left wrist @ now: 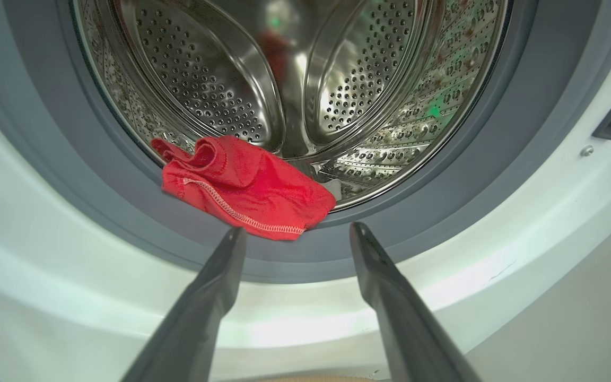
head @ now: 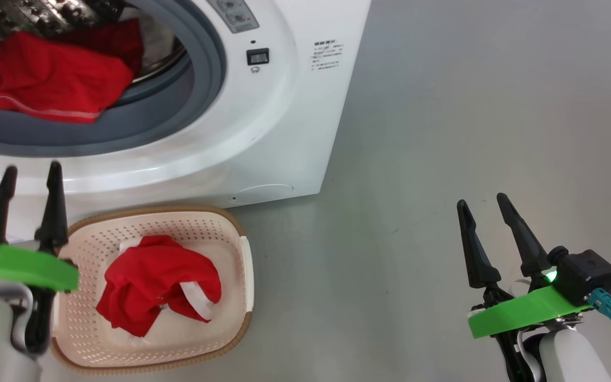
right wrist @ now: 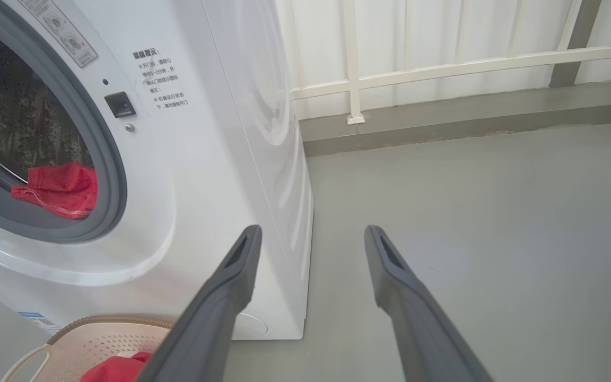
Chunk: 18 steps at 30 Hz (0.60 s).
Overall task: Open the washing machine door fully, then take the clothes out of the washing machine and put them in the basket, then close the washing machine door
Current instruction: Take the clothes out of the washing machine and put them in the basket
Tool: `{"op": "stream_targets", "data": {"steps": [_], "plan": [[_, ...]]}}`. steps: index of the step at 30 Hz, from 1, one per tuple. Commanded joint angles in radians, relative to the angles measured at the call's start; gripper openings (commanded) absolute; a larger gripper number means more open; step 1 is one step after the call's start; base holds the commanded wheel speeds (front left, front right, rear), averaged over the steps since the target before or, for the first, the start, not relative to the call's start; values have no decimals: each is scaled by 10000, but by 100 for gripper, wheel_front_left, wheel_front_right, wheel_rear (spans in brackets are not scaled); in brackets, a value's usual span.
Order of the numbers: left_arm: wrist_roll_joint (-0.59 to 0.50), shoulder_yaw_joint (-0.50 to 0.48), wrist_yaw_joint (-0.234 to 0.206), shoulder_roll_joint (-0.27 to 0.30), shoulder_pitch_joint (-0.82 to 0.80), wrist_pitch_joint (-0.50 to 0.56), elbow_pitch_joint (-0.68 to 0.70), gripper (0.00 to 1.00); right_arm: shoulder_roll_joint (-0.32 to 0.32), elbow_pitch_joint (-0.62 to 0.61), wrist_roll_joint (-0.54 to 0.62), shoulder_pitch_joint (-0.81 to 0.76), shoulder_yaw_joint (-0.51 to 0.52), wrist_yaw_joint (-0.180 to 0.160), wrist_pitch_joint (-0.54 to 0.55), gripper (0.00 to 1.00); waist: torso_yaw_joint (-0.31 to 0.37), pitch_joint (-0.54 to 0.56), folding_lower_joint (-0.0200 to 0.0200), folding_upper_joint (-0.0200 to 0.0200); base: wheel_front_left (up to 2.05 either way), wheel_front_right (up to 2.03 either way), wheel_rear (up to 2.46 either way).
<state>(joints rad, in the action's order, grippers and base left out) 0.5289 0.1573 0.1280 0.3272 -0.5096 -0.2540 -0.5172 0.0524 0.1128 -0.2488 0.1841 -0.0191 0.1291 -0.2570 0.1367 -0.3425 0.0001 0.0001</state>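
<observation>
My left gripper (head: 32,167) and right gripper (head: 481,200) both stand apart and empty, one red garment (head: 151,281) lies in the basket (head: 178,211), and since the other red garment (left wrist: 242,185) straddles the grey seal (left wrist: 284,260) of the washing machine (head: 295,106), I fear a low reach could pinch rubber with cloth.

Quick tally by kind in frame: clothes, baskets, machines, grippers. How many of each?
Red clothes: 2 (drum garment, basket garment)
Basket: 1
Washing machine: 1
Grippers: 2 (left gripper, right gripper, both open)
Total: 6
</observation>
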Motion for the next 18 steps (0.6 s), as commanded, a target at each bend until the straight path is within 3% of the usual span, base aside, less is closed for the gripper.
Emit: {"op": "stream_targets", "data": {"steps": [1, 18], "plan": [[-174, -523, 26, 350, 352, -78, 496, 100, -22, -249, 70, -94, -181, 16, -48, 100, -75, 6, -1, -1, 0, 0, 0], [-716, -2201, 26, -162, 3234, -78, 2999, 100, -22, -302, 201, -10, -98, 16, -48, 100, -367, -171, -1, -1, 0, 0, 0]]}}
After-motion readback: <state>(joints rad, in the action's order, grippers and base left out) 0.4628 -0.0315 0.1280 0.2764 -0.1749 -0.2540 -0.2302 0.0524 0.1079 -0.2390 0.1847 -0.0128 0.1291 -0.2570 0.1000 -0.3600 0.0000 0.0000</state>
